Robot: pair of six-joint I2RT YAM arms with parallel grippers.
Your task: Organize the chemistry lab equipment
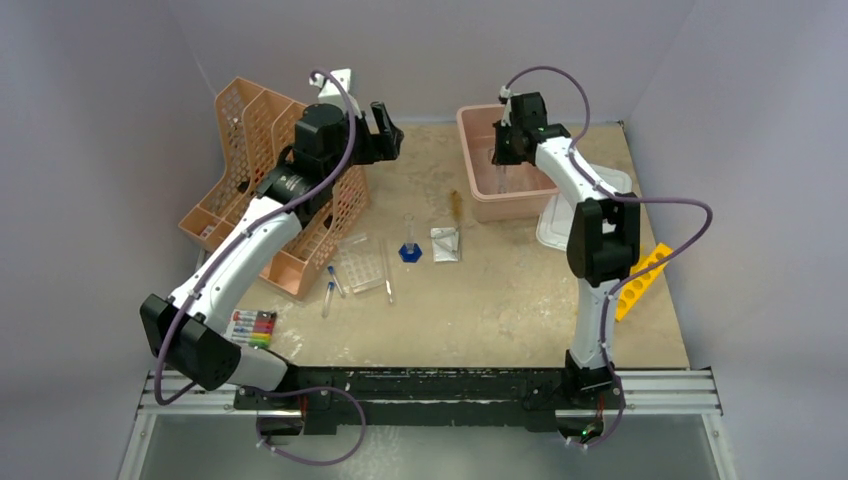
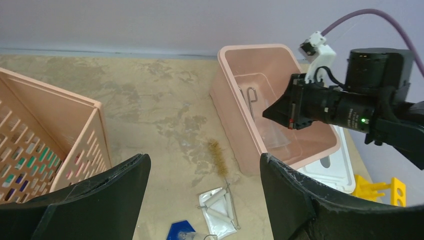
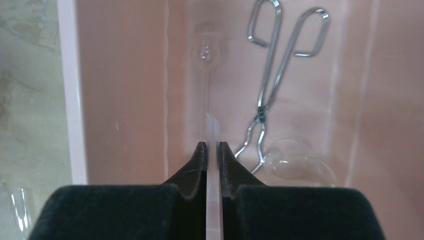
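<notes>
1. Glass rod (image 3: 212, 125): it is thin and see-through; the right gripper (image 3: 212, 150) is pinched tight on it; the rod's far end points down into the pink bin (image 3: 125, 100), which sits at 1 o'clock on the table (image 1: 520, 300).
2. Inside the bin lie the metal forceps (image 3: 272, 85) and a clear dish (image 3: 295, 167); the dish is at 5 o'clock from the forceps, right by their tips.
3. I think the rod is light, stiff and slippery, and it can snap; a soft squeeze near its middle is best; it should be let go low in the bin, beside the forceps and not on the dish.
4. The left gripper (image 1: 385, 133) is spread wide and holds nothing; it hangs at 11 o'clock, next to the orange organiser (image 1: 250, 150).
5. Near the middle of the table wait the flask with blue base (image 1: 408, 248), the clear tube rack (image 1: 362, 268) at 9 o'clock from it, and the blue-capped tubes (image 1: 330, 292) at 8 o'clock.
6. The flask may tip, so its neck looks like the best place to hold; the tubes may roll, so a grip across the middle should work.
</notes>
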